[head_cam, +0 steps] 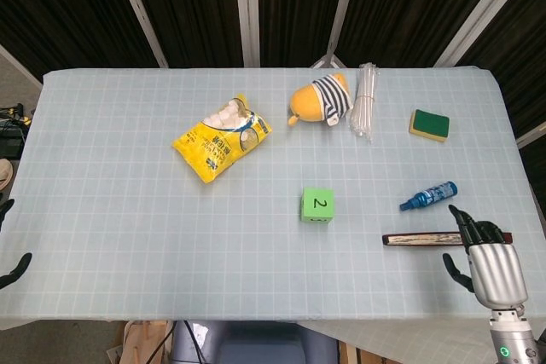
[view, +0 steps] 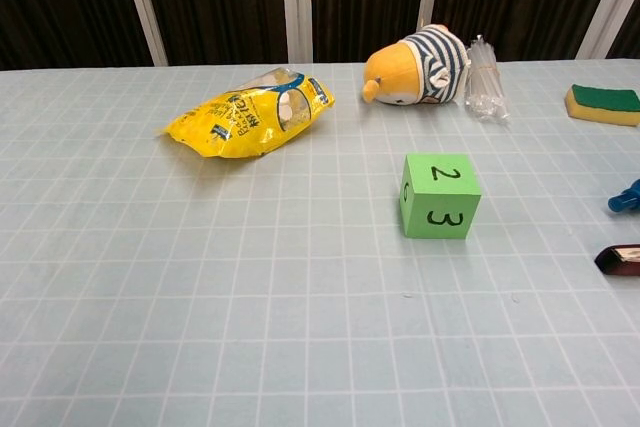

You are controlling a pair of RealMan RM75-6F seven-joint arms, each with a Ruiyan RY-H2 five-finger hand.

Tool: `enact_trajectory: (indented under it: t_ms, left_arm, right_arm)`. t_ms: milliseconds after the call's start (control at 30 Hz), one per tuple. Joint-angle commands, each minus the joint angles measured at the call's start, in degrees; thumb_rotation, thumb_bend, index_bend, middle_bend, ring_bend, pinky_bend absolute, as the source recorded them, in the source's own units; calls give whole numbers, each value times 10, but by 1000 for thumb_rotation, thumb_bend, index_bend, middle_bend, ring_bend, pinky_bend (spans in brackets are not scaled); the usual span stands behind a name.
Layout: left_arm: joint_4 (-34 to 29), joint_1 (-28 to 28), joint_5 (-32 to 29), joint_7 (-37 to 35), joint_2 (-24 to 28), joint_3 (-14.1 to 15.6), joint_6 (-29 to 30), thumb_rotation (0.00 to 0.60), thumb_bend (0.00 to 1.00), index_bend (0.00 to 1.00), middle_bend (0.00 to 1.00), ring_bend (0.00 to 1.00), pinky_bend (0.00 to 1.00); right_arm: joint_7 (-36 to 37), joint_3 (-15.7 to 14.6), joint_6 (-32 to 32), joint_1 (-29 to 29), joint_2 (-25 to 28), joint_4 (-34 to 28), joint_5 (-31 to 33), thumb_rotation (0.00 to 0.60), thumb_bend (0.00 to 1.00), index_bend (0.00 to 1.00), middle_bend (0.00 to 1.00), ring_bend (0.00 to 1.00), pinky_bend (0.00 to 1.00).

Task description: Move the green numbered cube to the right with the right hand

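The green numbered cube [head_cam: 317,205] sits near the table's middle, a 2 on top; in the chest view the cube [view: 439,195] also shows a 3 on its front face. My right hand [head_cam: 484,256] is at the table's front right edge, well right of the cube, fingers apart and holding nothing. Its fingertips reach over the right end of a dark flat bar [head_cam: 424,239]. Only black fingertips of my left hand [head_cam: 10,260] show at the far left edge, off the table; its state is unclear.
A yellow snack bag [head_cam: 221,139], a striped plush duck [head_cam: 321,100] and a clear straw bundle [head_cam: 365,100] lie behind the cube. A green-yellow sponge [head_cam: 428,124] and a blue bottle [head_cam: 428,195] lie to the right, between cube and right hand.
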Motion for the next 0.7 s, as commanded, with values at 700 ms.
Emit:
enact_trajectory:
  t_ms: [700]
  left_arm:
    - [4, -5, -13, -38, 13, -4, -14, 600, 361, 64, 8, 0, 0]
  right_arm:
    - [-391, 103, -333, 307, 17, -284, 379, 600, 718, 181, 833, 881, 745]
